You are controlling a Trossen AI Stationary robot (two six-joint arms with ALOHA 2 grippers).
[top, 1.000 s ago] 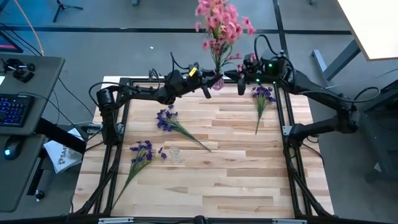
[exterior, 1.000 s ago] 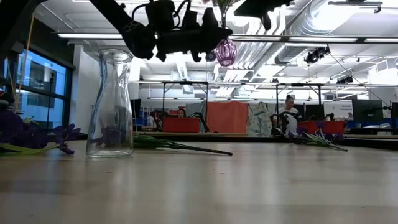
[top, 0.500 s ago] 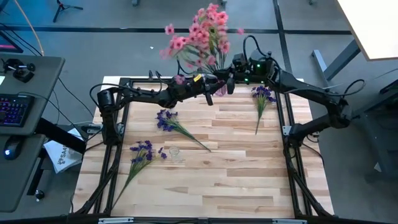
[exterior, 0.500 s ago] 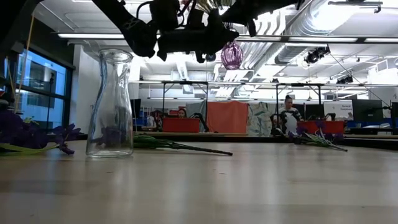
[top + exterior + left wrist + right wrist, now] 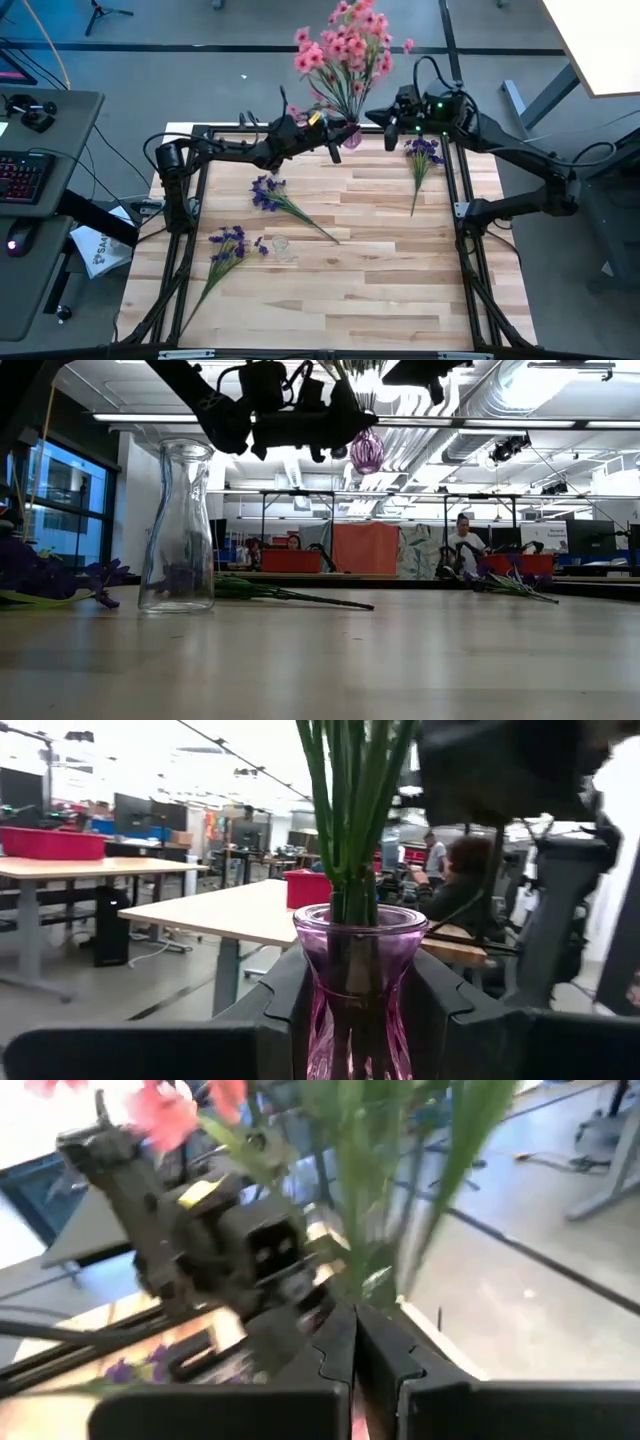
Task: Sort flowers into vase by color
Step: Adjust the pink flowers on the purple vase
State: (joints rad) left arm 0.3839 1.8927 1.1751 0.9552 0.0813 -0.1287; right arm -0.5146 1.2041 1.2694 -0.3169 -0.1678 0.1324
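A purple glass vase point(image 5: 355, 1005) holds a bunch of pink flowers point(image 5: 348, 45) on green stems point(image 5: 350, 820). It hangs in the air over the table's far edge, with my left gripper point(image 5: 343, 135) shut on it. My right gripper point(image 5: 378, 118) is shut, just right of the stems point(image 5: 370, 1230) and above the vase. Three purple-blue flower sprays point(image 5: 270, 193) point(image 5: 228, 245) point(image 5: 422, 152) lie flat on the wooden table. A clear glass vase point(image 5: 180, 525) stands upright on the table by its base. My left gripper pinches the purple vase at its narrow waist point(image 5: 352, 1020), just under the rim, one finger point(image 5: 275, 1020) on each side. The fingers come nearly level from the table's left. The vase stays upright, lifted clear of the table. My right gripper's shut fingertips point(image 5: 345, 1335) sit right at the green stems; whether they touch cannot be told.
A black frame point(image 5: 190, 190) runs round the wooden tabletop. The near right part of the table point(image 5: 340, 310) is bare wood. A desk with a keyboard point(image 5: 25, 175) stands to the left, off the table. A person shows far off in the room behind.
My right gripper went toward the table's left against the stems, then came back to the right, staying shut. The pink bunch tipped over to the left and has swung back nearly upright. The vase shifted a little with it.
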